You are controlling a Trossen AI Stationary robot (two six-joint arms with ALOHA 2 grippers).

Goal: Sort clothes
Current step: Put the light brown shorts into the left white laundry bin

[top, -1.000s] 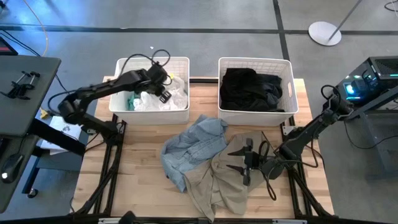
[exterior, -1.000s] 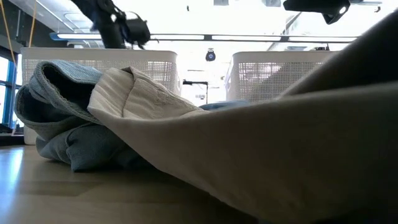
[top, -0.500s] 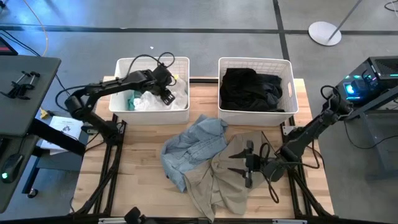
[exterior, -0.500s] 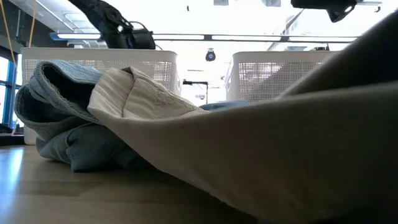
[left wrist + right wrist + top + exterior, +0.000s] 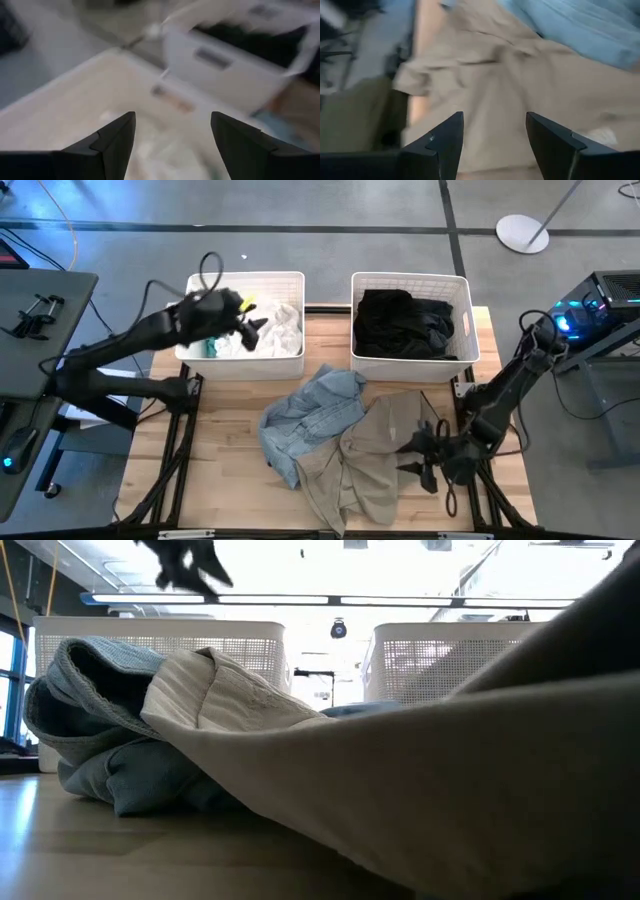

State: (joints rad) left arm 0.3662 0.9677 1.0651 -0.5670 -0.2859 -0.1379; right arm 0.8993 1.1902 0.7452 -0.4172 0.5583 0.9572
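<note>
Over the left basket [image 5: 196, 283] at the far-left corner of the surface [image 5: 225, 410], my left pincer [image 5: 247, 326] hangs with its fingers [image 5: 116, 142] spread and nothing between them. Below it, inside that basket, lie the white garment [image 5: 272, 332] and a bit of the teal one [image 5: 210, 343]. Toward the middle of the surface, the light blue denim garment [image 5: 300, 420] lies crumpled, its near-right part touching the beige garment [image 5: 365, 455], which spreads down to the near edge. From table height, the denim [image 5: 90, 730] bunches up beside and partly under the beige cloth [image 5: 400, 790]. At the far-right corner stands the right basket [image 5: 410, 280], with the black garments [image 5: 405, 320] piled inside it. By the near-right edge, my right pincer [image 5: 420, 465] sits low at the beige garment's right border, fingers [image 5: 440, 145] parted and empty, the beige fabric [image 5: 495, 100] just ahead of them.
</note>
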